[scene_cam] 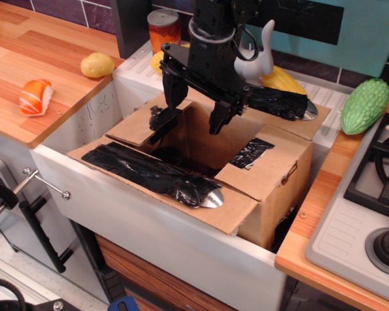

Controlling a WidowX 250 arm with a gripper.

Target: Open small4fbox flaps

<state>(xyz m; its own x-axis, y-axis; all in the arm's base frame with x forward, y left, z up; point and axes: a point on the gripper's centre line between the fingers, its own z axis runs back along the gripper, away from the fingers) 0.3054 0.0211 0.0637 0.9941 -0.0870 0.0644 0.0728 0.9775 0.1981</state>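
Small4fbox flaps lie nearly all folded out; fingers, spread apart above the opening, should press the short left flap fully outward

No text, brand, number or sign can be read anywhere; the can at upper centre carries a label (too blurred to read).

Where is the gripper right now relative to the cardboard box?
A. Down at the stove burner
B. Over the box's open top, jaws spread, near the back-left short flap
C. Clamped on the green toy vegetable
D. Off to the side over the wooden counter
B. The gripper hangs over the opening of the small4fbox with its jaws apart, its one finger at the taped short flap on the back-left side.
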